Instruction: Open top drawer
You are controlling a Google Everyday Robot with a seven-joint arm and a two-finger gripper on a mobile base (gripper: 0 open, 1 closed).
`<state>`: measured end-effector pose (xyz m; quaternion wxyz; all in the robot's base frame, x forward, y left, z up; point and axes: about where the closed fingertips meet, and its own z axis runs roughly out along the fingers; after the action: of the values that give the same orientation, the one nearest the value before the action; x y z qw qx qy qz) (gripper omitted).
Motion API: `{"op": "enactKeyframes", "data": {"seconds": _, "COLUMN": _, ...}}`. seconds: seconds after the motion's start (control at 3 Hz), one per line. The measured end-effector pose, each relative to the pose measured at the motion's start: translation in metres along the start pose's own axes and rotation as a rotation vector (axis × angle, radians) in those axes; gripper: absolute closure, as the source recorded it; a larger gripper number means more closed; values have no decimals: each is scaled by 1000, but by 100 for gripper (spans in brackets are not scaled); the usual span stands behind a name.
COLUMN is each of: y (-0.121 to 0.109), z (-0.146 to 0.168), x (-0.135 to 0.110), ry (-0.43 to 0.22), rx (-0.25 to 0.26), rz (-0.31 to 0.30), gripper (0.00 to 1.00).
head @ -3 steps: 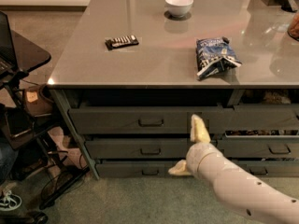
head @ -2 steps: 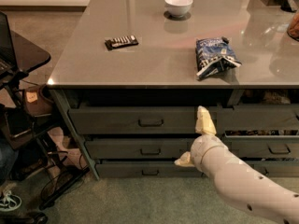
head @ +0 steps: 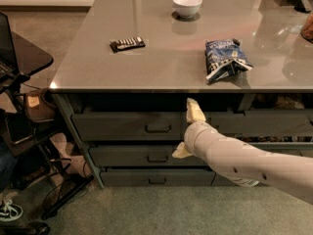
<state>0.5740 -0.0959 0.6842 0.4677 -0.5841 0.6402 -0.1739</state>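
Gripper [head: 185,130] sits in front of the drawer bank under the counter's [head: 146,72] front edge, just right of the top drawer's handle [head: 158,128]. The fingers are spread wide, one pointing up toward the counter's underside and the other down-left over the second drawer [head: 122,155]. Nothing is between them and the handle is not gripped yet.

Change over the last second: the gripper has moved in toward the drawers. After a small drift right it has slid left, and it's now in front of the top drawer [head: 117,126]. The drawer itself hasn't moved. Its front looks flush with the fronts below, so it still looks closed. My read is that this is the approach phase, with alignment to the handle nearly done and no pull started.

The top drawer is directly under the counter's front edge, in the left, wide column. Its front panel faces the camera. Its long axis runs left-right, parallel to the counter's front edge, and the handle bar lies the same way. It would pull out toward the camera.

The fingers are stacked roughly one above the other, which should suit pinching a horizontal bar. The gripper likely needs a bit more leftward travel first.

On the counter are a bowl [head: 187,5] near the back edge, a chip bag [head: 225,58] toward the front right, and a dark snack bar toward the left. None of them are involved.
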Motion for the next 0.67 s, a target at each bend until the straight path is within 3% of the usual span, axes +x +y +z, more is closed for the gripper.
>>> {"op": "enactKeyframes", "data": {"seconds": 0.33, "y": -7, "z": 17, "x": -1, "ry": 33, "rx": -30, "rz": -32, "gripper": 0}}
{"op": "enactKeyframes", "data": {"seconds": 0.67, "y": -7, "z": 17, "x": -2, "ry": 32, "rx": -30, "rz": -34, "gripper": 0}}
